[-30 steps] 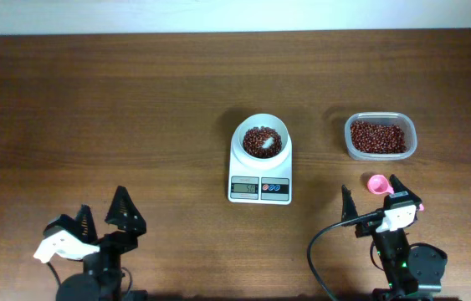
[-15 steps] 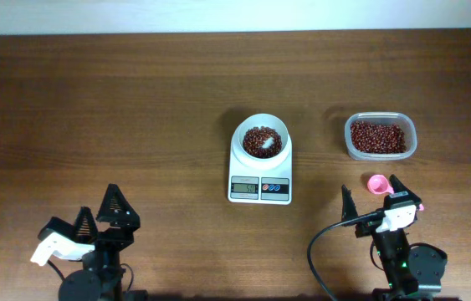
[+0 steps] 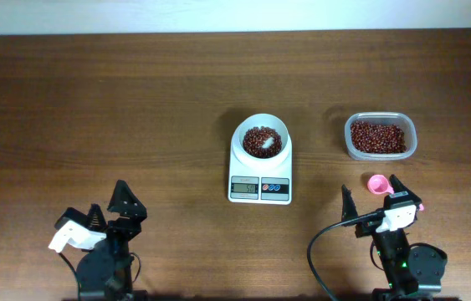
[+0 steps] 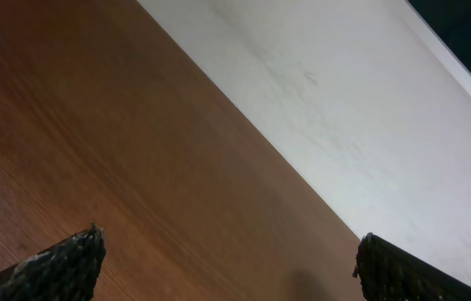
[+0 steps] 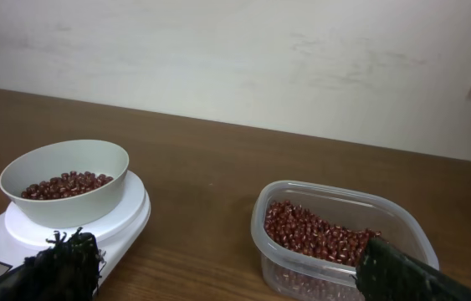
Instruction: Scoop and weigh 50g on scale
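The white scale (image 3: 260,189) stands mid-table, and its round bowl (image 3: 262,119) holds dark red-brown beans (image 3: 258,138). The right wrist view shows the same scale (image 5: 126,209) and its beans (image 5: 63,184) at the left. My right gripper (image 3: 369,189) is open near the front right edge, aimed at the gap between scale and tub, and nothing sits between its fingers (image 5: 59,267). From overhead a pink scoop (image 3: 376,183) shows between those fingers, lying on the table. My left gripper (image 3: 108,201) is open and empty at the front left, its fingers (image 4: 59,267) wide apart.
A clear plastic tub (image 3: 379,117) full of beans (image 3: 377,137) stands right of the scale, and it shows in the right wrist view (image 5: 319,267) too. A white wall (image 4: 369,109) rises behind the table's far edge.
My left arm has come down a little and turned at its base, still open. The right arm, scoop, scale and tub have not moved.
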